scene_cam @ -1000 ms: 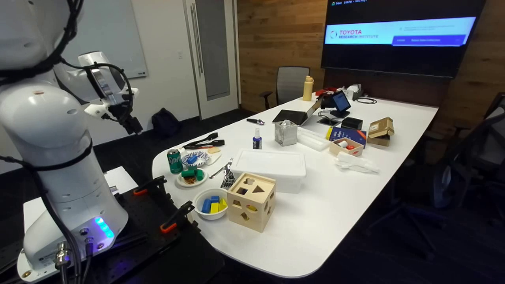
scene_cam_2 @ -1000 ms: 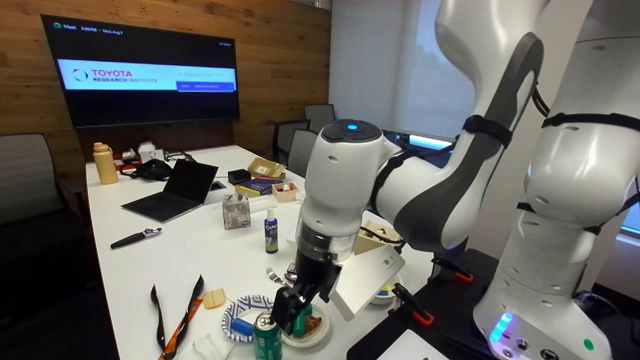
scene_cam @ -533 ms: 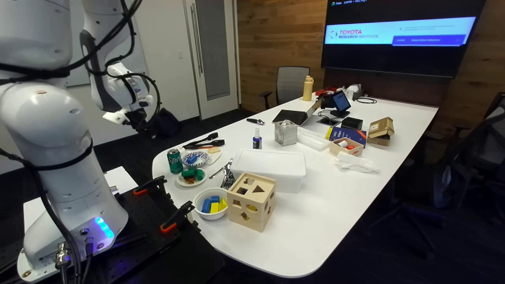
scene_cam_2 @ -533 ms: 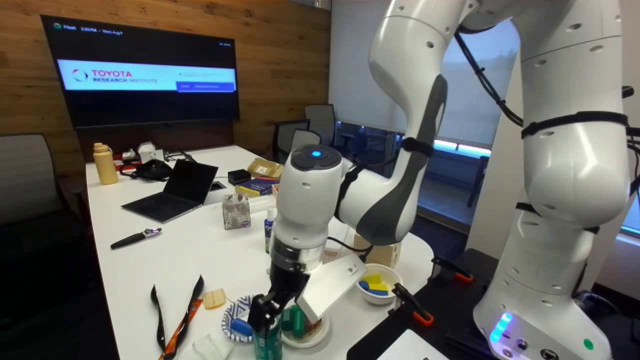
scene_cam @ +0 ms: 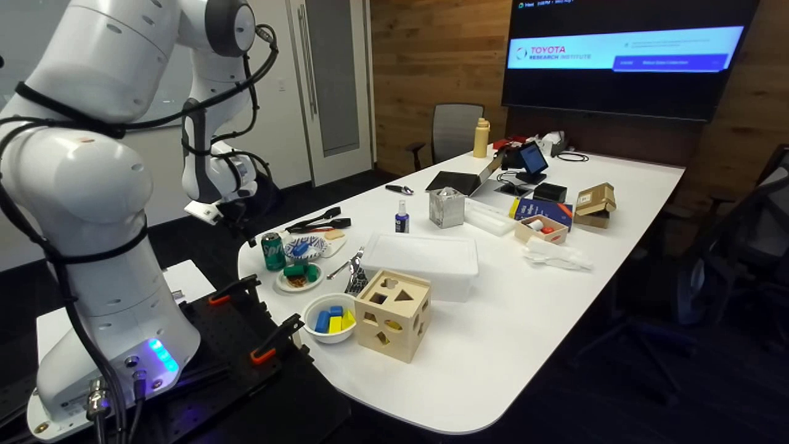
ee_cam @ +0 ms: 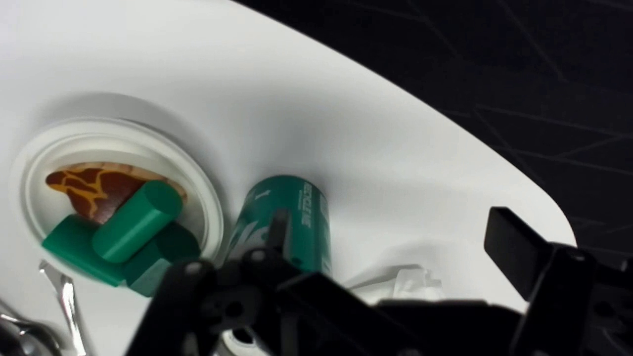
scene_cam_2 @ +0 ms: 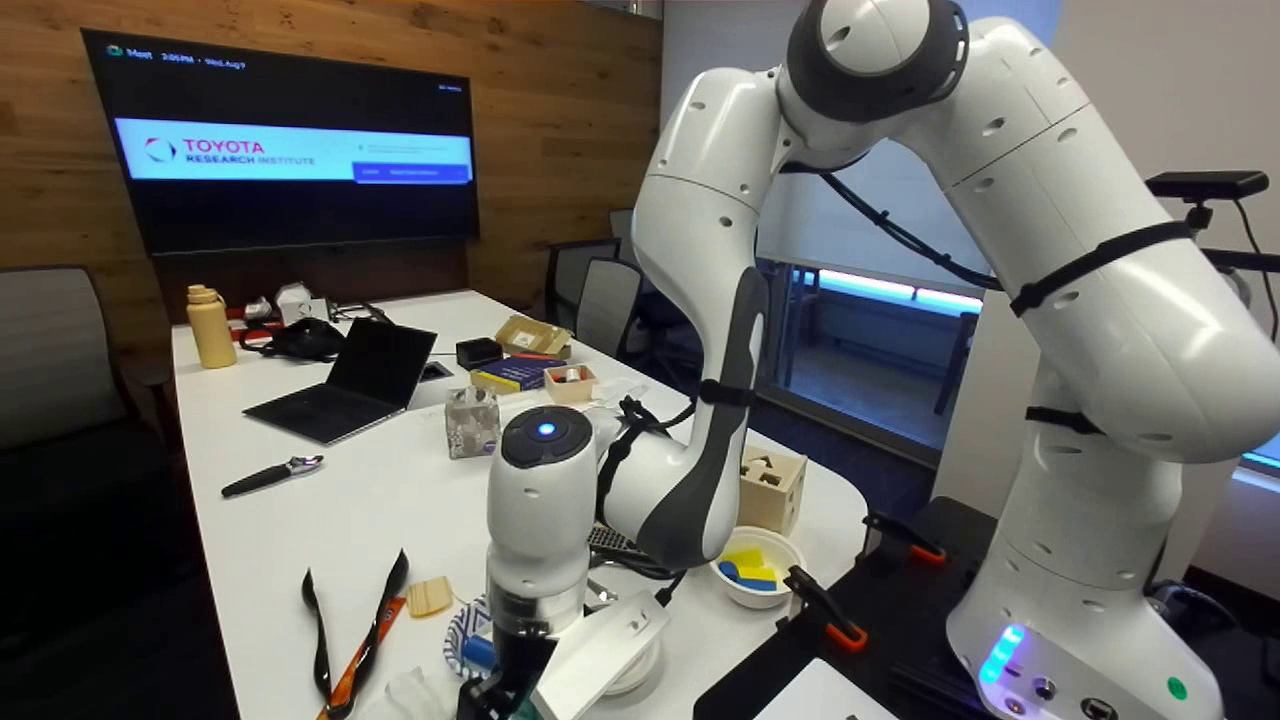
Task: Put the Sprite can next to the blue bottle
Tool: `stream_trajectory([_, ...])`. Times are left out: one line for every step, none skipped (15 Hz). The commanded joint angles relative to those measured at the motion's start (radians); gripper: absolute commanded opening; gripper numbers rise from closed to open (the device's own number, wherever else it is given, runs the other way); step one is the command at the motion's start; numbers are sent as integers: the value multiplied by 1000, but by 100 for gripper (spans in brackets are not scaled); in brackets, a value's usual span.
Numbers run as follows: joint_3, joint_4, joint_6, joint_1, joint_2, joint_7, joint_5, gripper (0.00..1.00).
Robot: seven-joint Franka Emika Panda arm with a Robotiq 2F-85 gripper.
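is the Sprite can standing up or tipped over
Upright: in an exterior view, the can stands on end on the table, lettering right way up.

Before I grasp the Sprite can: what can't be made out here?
Sprite can, wrist view: the hand covers part; whether they touch is unclear.
Blue bottle, in an exterior view: base hidden behind the lidded white box; lettering too small.
In an exterior view: the arm hides the bottle, and the bottom edge cuts off the hand.

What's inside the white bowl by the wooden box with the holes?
Inside the white bowl are blue blocks and yellow blocks. They cover the part of the bottom beneath them, so I can't tell whether anything else hides there.
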Motion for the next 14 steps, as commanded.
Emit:
stream_trajectory([-1,3,-19,11,-39,47,3,100])
stream_trajectory([8,-20,-27,1,-69,50,15,100])
stream_trajectory([16,-38,-40,-8,-92,46,32,100])
stream_trajectory([23,-57,-59,-15,-121,47,53,100])
stream_trajectory([19,-65,-82,-11,-144,56,62,100])
stream_trajectory([12,-67,-109,-4,-159,57,67,100])
stream_trajectory([7,-62,-137,0,-164,49,73,100])
stream_trajectory([-69,-56,-127,76,-183,17,125,100])
stream_trajectory([-89,-40,-141,91,-173,20,127,100])
stream_trajectory([-117,-24,-145,113,-159,23,132,100])
stream_trajectory([-137,-8,-149,131,-140,17,137,100])
stream_trajectory([-156,4,-148,149,-124,15,141,100])
stream_trajectory([-171,13,-141,159,-106,10,147,100])
stream_trajectory([-181,16,-135,166,-95,8,156,100])
